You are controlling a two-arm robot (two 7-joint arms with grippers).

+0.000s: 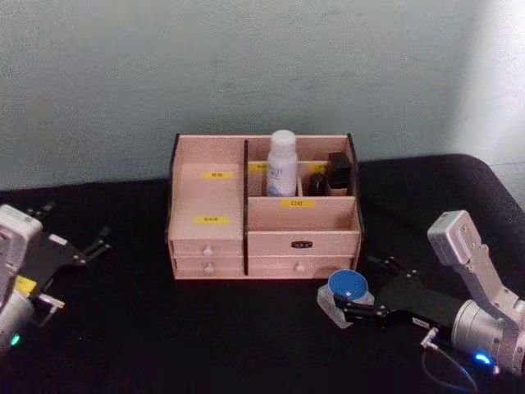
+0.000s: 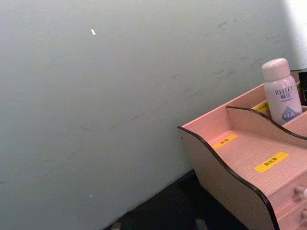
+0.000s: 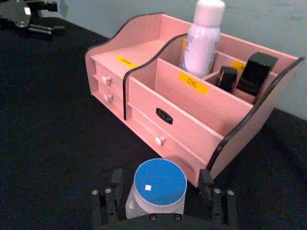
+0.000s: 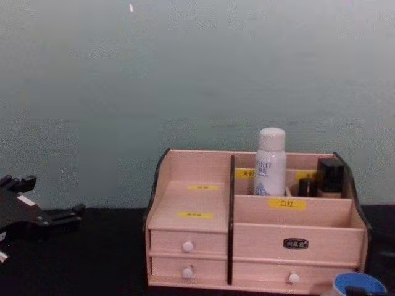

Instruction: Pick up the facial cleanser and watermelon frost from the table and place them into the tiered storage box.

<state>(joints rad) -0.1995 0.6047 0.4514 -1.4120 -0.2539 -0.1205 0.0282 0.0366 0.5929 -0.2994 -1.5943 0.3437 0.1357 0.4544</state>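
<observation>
Straddling the watermelon frost (image 1: pixel 348 286), the right gripper (image 3: pixel 160 186) is spread open, a finger on either side of the jar, which rests on the black worktop (image 1: pixel 164 336) just before the tiered storage box (image 1: pixel 209 205). The facial cleanser (image 1: pixel 281 164) stands upright in a rear compartment. The left gripper (image 1: pixel 104 241) is parked far left, fingers apart.

The right arm (image 1: pixel 484 279) is showing a pale grey boxy housing (image 1: pixel 456 236) above a silver round joint (image 1: pixel 494 328), with a blue light (image 1: pixel 480 359) glowing and a thin cable (image 1: pixel 443 373) looping beneath. The right gripper (image 3: pixel 160 184) is showing black, with flat fingers (image 3: pixel 206 181) and small round screws (image 3: pixel 106 191) at their bases. The left arm (image 1: pixel 12 238) is showing white, carrying a yellow sticker (image 1: pixel 25 285), a glowing green light (image 1: pixel 14 339) and a black left gripper (image 1: pixel 100 242).
</observation>
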